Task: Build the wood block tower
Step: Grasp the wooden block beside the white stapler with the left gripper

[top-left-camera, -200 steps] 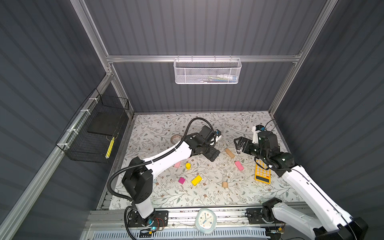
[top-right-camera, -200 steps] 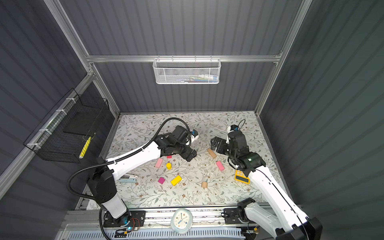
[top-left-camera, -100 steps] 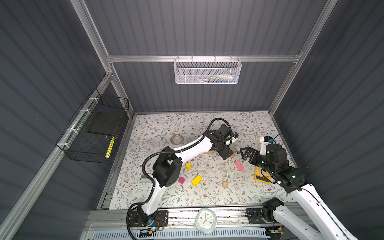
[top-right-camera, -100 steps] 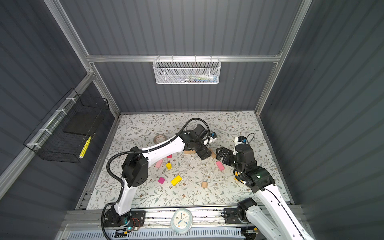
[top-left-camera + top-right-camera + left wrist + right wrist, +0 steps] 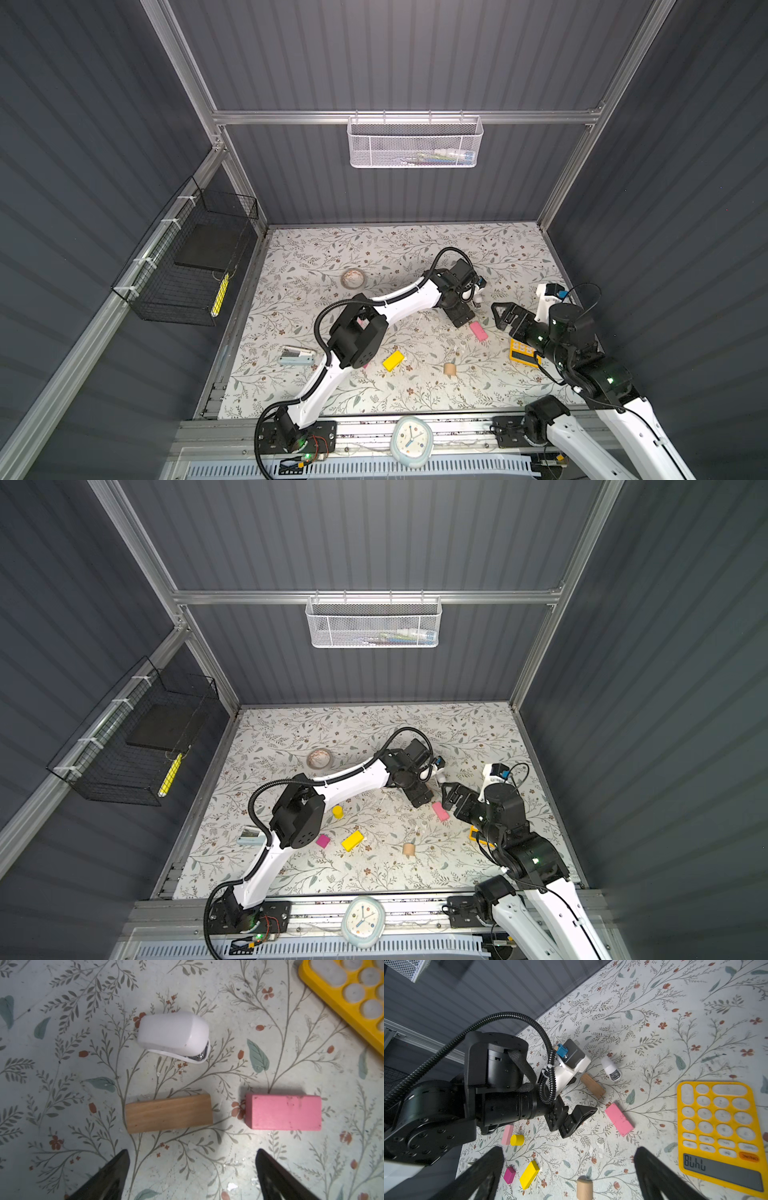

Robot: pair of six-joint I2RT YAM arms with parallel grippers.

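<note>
While the left gripper (image 5: 419, 796) and right gripper (image 5: 448, 796) both hang wide and empty, in a top view five wood blocks (image 5: 323, 840) lie scattered on the mat (image 5: 291, 737): pink bar (image 5: 440, 811), yellow bar (image 5: 352, 840), yellow cylinder (image 5: 337, 811), magenta cube (image 5: 323, 842), tan cylinder (image 5: 409, 848). Left wrist: tan bar (image 5: 169, 1113) and pink bar lie flat, end to end, long axes nearly aligned. Right wrist: seven blocks, the pale pink bar (image 5: 507, 1134) seemingly touching the yellow cylinder.

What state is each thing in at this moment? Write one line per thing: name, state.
left gripper: open, empty.
right gripper: open, empty.
tan bar: flat on the table, unstacked.
pink bar: flat, unstacked, apart from the tan bar.
yellow bar: flat, unstacked.
stapler: closed.
calculator: display showing digits.
</note>
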